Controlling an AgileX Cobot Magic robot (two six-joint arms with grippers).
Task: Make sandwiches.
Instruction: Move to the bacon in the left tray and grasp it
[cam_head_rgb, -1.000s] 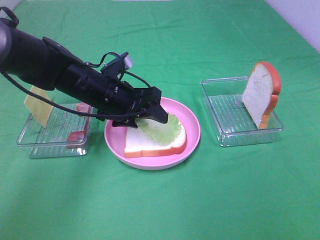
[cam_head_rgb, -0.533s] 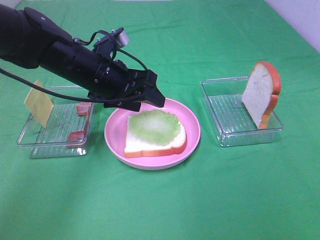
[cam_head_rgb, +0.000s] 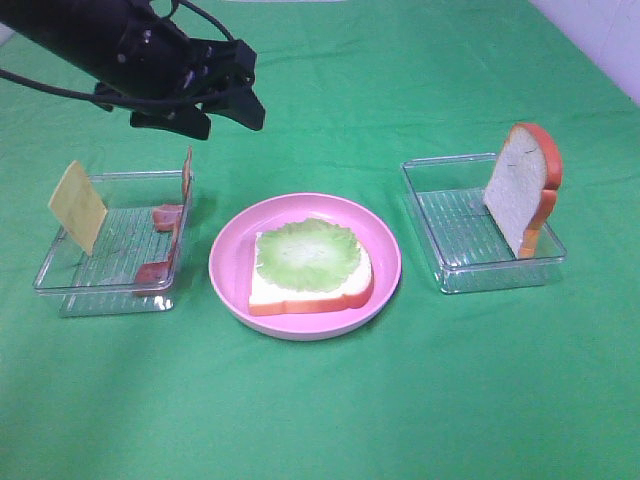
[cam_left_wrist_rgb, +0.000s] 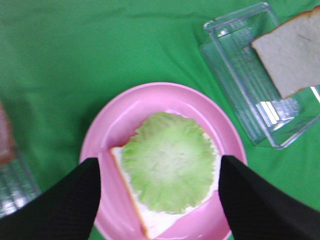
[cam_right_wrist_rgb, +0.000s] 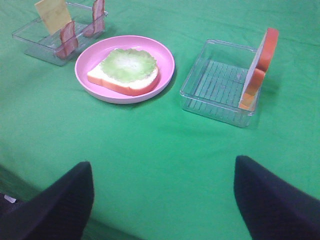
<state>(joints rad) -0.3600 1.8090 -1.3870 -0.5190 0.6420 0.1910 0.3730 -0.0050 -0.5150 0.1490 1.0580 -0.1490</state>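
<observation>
Above the far edge of the left tray, the left gripper hangs with jaws spread and empty, its arm slanting off toward the far left corner. A second ago it stood low over the pink plate. It has since lifted away, leaving the lettuce leaf flat on the bread slice. The right gripper is spread wide and empty.

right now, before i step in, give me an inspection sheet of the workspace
surface: green cloth, smooth
job's things: lettuce on bread slice on pink plate; second bread slice upright in right tray; cheese and bacon strips standing in left tray
clutter: nothing seen
claws: left claw open, empty, raised clear of the plate; right claw open, empty, over the near cloth
cables: black cable along left arm
surroundings: green surface with a thin pale line at far right corner
</observation>
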